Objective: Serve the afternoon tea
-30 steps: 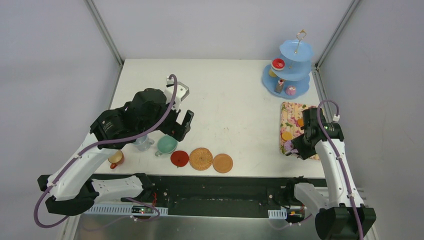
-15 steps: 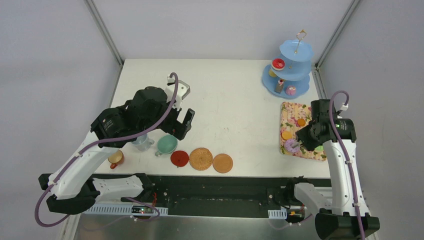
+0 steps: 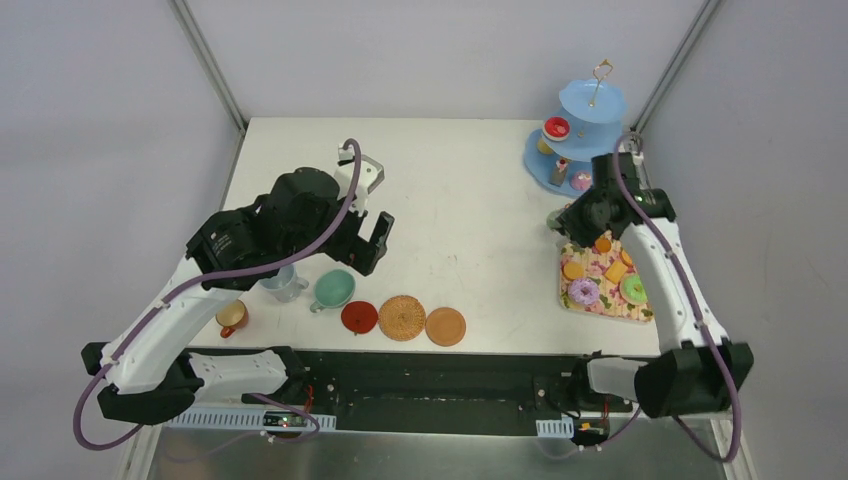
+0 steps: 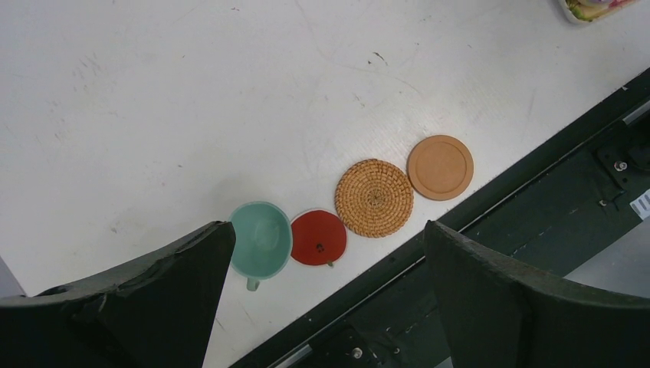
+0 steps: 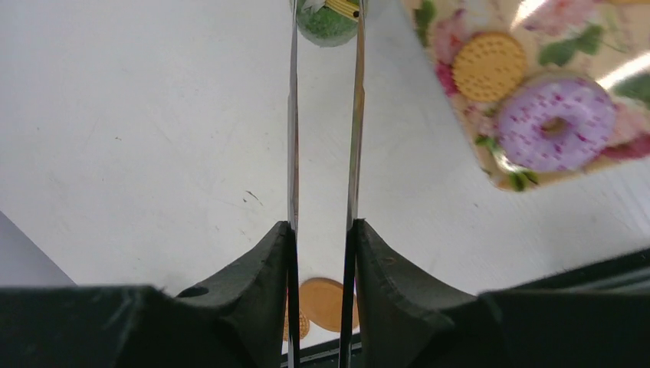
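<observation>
The desk (image 3: 450, 200) carries the stand (image 3: 590, 105) at its far right corner, with the tray (image 3: 597, 258) just in front. My right fingers (image 5: 260, 261) are narrowed on the tongs (image 5: 354, 115), whose tips pinch a round green treat (image 5: 326, 21) off the tray's far-left corner, near the stand's bottom tier. I'd hold that squeeze steady, come in level over a bare patch of tier — then ease off. My left fingers (image 4: 184, 268) gape wide, empty, above the mint cup (image 4: 261, 239).

Mint cup (image 4: 260, 239), red coaster (image 4: 319, 238), woven coaster (image 4: 374, 197), tan coaster (image 4: 440, 156)
</observation>
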Robot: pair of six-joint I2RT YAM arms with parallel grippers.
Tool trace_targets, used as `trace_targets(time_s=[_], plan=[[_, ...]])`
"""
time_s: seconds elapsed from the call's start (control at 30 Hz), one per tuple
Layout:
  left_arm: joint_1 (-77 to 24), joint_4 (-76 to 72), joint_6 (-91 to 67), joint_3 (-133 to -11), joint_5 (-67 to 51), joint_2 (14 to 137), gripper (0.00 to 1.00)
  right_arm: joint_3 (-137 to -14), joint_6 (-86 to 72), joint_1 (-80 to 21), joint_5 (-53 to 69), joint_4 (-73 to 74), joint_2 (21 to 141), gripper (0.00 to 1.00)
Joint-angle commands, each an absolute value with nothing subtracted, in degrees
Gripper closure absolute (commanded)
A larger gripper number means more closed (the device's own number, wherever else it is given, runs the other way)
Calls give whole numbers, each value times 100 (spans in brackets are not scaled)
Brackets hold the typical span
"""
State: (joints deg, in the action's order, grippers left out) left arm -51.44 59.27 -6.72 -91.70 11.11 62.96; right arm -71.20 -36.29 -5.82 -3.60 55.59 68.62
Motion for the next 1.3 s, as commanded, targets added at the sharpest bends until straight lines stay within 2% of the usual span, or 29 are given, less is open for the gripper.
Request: trace_targets(time_s=[0.0,0.27,0.6,1.03,1.27], plan=[[-5191,5732,-830,-9192,1315,6126,0,-7583,-3543,-1023,-227,4074,7768,79],[-5194,6178,-958,-9579,1475,6148,0,-8784,-3609,-1258,-477,2989,9621,78],[-5194,6304,-727,-9585,1602,6221,0,-10616,-3529,-1389,-1394,3316,11276,78],[-5192,6099,-427,-9440,1635,6326,0,-10880,-3752,-1457,-2250,3585,11632,78],[-5192,6094,-387,-9387,1670,6317,0,-10892,-3860,-1459,-2372,3784,11722,74]])
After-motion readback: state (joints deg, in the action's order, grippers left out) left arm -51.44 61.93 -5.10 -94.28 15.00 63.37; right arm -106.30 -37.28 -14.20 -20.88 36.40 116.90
